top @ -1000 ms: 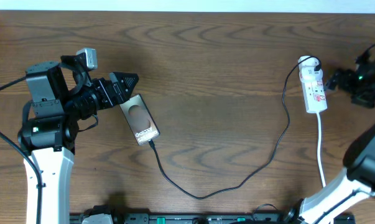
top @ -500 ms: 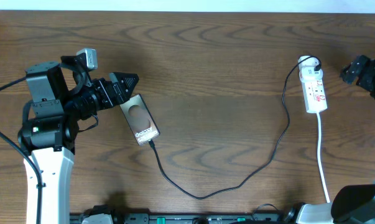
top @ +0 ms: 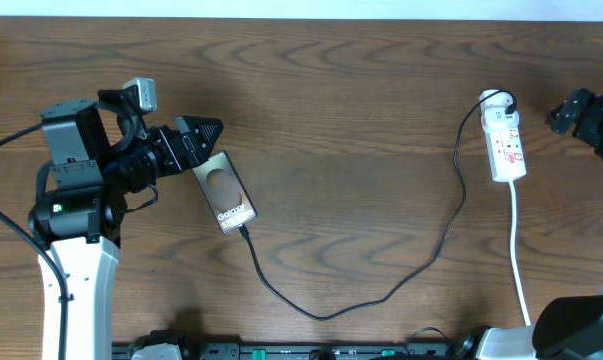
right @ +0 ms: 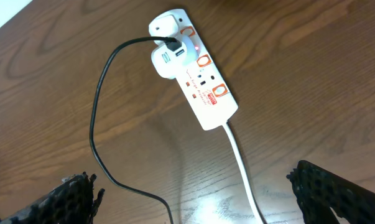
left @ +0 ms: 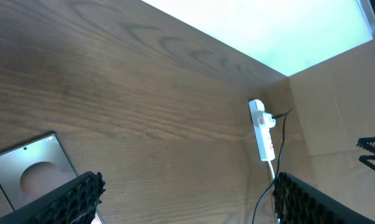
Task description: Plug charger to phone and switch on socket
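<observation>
The phone (top: 225,192) lies on the table left of centre, with Galaxy lettering and a brownish round patch; part of it shows in the left wrist view (left: 32,177). The black charger cable (top: 381,290) runs from the phone's lower end in a long curve to the white adapter on the socket (top: 506,145). The socket also shows in the right wrist view (right: 203,84) and the left wrist view (left: 262,134). My left gripper (top: 206,135) is open high above the table, near the phone's upper end. My right gripper (top: 571,112) is open and empty, right of the socket.
The socket's white cord (top: 519,260) runs down toward the table's front edge. A rail of dark fixtures (top: 311,350) lines the front edge. A cardboard panel (left: 336,106) stands beyond the table's right side.
My right arm has pulled back from the socket toward the right edge of the view over the last second. The left arm, phone and cable have not moved.
</observation>
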